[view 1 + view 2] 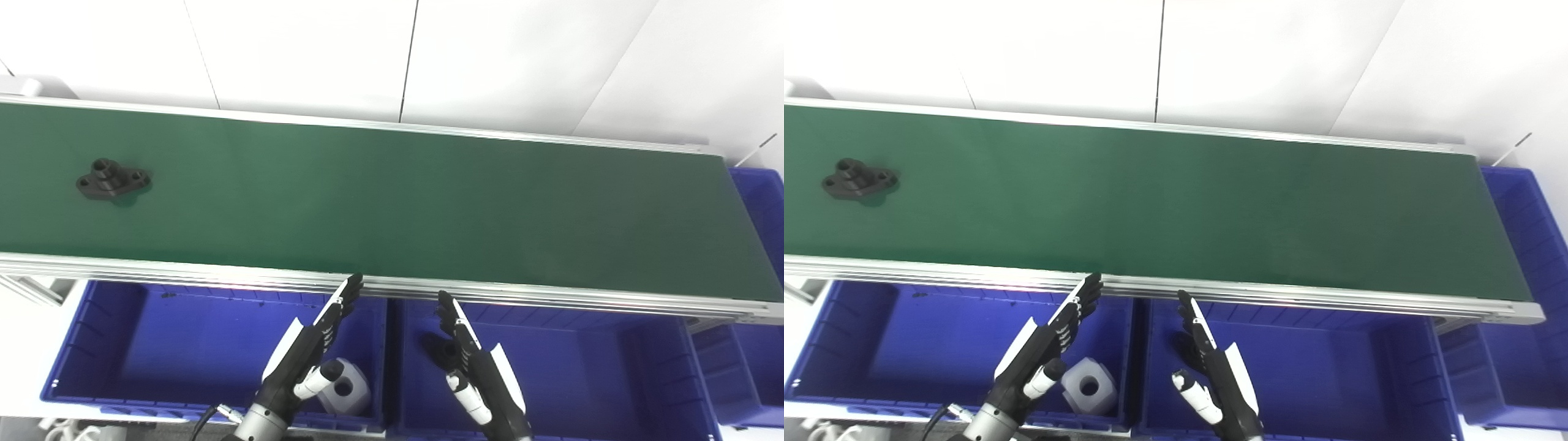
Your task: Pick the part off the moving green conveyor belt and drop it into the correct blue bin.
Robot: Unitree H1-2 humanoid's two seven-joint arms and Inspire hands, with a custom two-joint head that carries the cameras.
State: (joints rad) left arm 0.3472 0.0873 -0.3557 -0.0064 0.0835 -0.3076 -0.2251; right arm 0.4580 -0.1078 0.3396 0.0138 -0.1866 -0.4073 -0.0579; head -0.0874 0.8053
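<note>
Both the left hand (pixel 318 343) and right hand (pixel 471 355) wait spread and empty over the blue bins (pixel 153 343), seemingly because the black part (pixel 113 179) rides the green conveyor belt (pixel 392 196) well off beyond the left hand.

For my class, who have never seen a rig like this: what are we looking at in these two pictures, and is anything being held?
Both pictures come from two cameras side by side on a humanoid robot's head, looking down. A long green conveyor belt carries one black part near its left end. Below it stand blue bins; the left bin holds a white block, and the right bin shows another black part inside. The left hand and right hand hover over the bins, fingers straight, holding nothing.
</note>
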